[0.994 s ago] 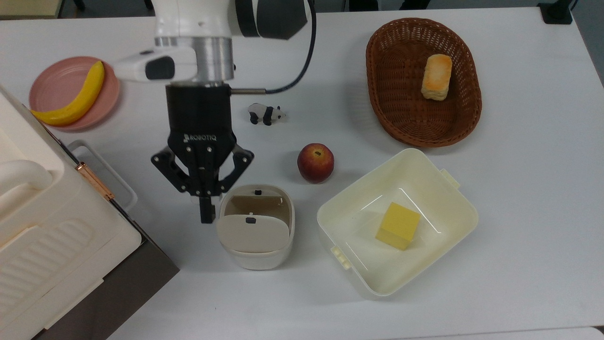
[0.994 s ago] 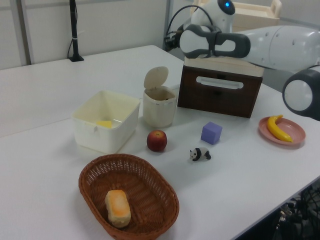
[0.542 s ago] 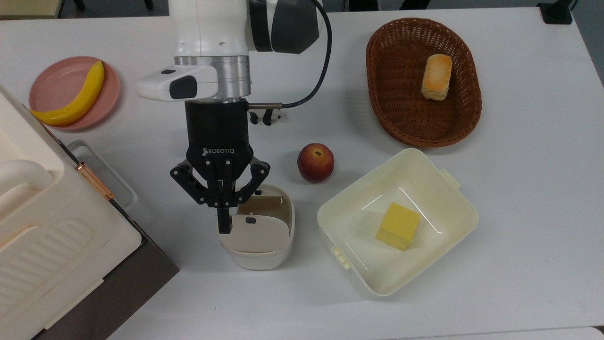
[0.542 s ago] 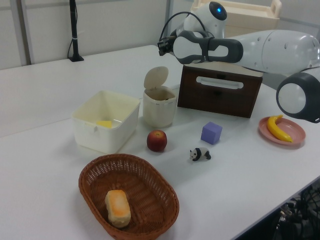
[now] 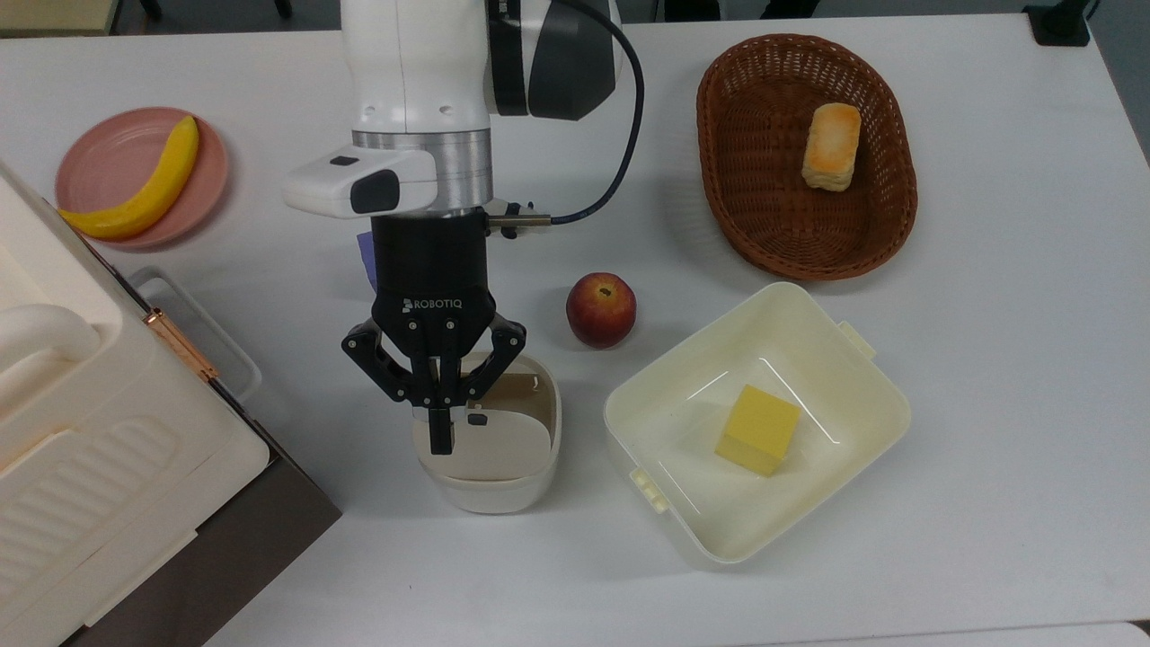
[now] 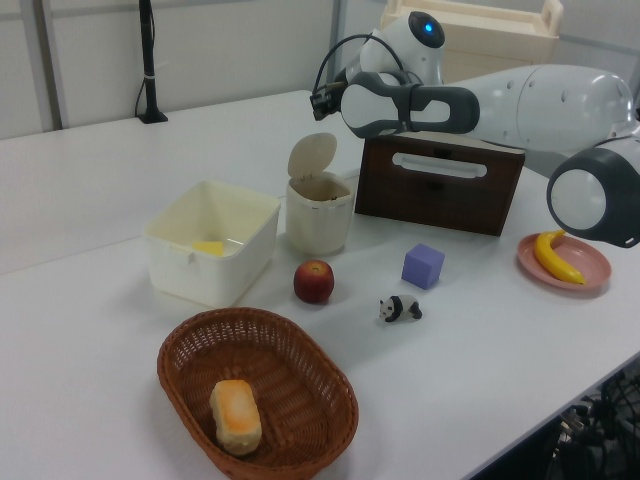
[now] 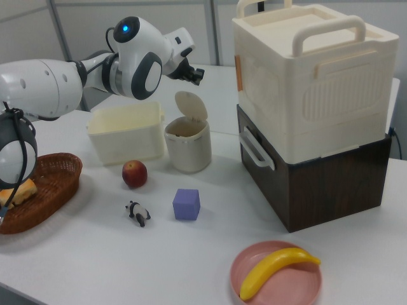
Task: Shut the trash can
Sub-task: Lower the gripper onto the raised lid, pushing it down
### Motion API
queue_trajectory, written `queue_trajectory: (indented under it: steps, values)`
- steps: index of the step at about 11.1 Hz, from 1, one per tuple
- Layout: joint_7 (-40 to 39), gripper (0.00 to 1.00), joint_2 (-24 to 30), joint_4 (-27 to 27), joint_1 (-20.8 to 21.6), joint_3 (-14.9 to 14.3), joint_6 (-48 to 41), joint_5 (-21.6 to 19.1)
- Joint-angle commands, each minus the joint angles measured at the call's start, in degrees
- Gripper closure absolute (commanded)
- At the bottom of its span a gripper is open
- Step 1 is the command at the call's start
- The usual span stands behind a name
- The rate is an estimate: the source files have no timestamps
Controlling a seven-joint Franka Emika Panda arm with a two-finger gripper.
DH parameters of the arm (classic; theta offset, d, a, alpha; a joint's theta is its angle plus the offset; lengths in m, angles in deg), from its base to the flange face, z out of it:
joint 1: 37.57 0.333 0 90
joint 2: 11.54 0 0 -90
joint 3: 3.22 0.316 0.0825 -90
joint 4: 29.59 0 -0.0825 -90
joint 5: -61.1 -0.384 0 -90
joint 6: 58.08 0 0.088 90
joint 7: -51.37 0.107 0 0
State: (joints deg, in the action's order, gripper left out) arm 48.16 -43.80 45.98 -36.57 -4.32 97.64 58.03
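The white Franka arm is seen reaching in from the top view's upper edge of the white tabletop [image 5: 988, 503], with its black two-finger gripper [image 5: 440, 440] pointed downward, fingers closed together on nothing, above the raised lid [image 6: 312, 156]. The small cream-white rounded-rectangle plastic trash can [image 5: 503, 481] is shown standing upright near the tabletop's middle, between the dark brown box [image 6: 440, 190] and the pale-yellow square tub [image 5: 862, 404]. Its lid is hinged open, standing nearly upright.
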Motion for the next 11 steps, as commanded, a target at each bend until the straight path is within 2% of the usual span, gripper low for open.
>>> queue_trajectory:
  steps: [1,6,11]
  values:
    - [-0.57,1.0,0.36,0.81,0.4,-0.13,0.47,1.67]
    - [-0.57,1.0,1.5,5.64,0.4,0.4,0.47,2.81]
    - [-1.01,1.0,7.2,13.9,0.4,1.19,0.47,3.96]
